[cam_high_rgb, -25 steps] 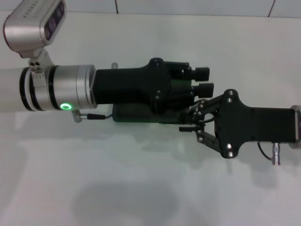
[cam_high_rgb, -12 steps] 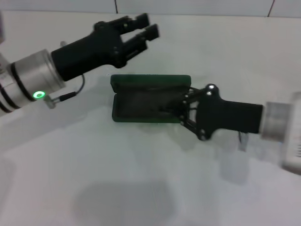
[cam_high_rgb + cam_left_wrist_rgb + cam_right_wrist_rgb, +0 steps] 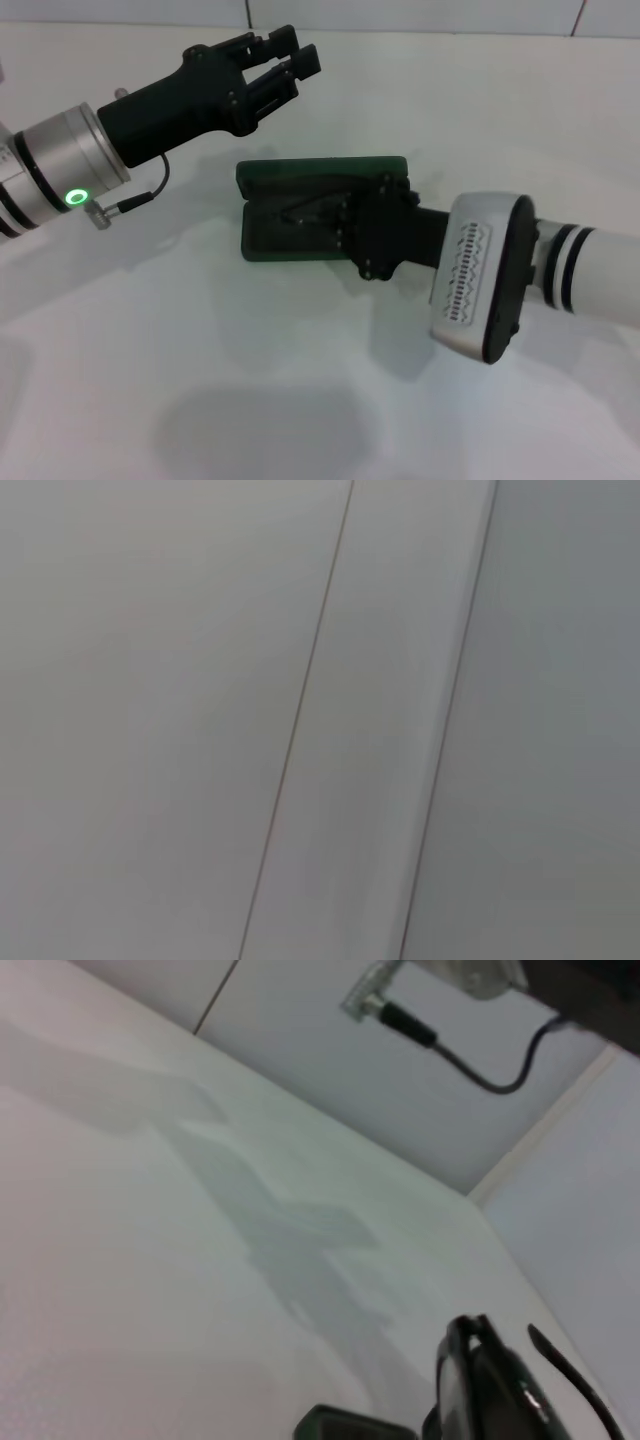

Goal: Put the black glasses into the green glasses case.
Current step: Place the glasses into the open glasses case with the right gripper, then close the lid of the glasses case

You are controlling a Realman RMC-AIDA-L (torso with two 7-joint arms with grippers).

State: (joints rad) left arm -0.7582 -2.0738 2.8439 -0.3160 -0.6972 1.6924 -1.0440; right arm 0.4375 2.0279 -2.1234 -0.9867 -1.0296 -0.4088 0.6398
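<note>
The green glasses case [image 3: 318,168] lies open in the middle of the white table, lid tilted up at the far side. The black glasses [image 3: 305,212] show as thin black lines inside its tray. My right gripper [image 3: 345,225] reaches into the tray from the right and seems shut on the glasses; its tips are hard to tell from the dark lining. The right wrist view shows a black finger [image 3: 470,1380] and a corner of the case [image 3: 345,1425]. My left gripper [image 3: 290,55] is open and empty, raised behind and left of the case.
White table all around the case, with a tiled wall along the far edge [image 3: 400,15]. The left arm's silver wrist with a green light [image 3: 75,197] hangs over the table's left side. The left wrist view shows only wall.
My left gripper has moved away from above the case and swung back to the far left. My right gripper has moved left, deeper into the open case, with its wrist turned.
</note>
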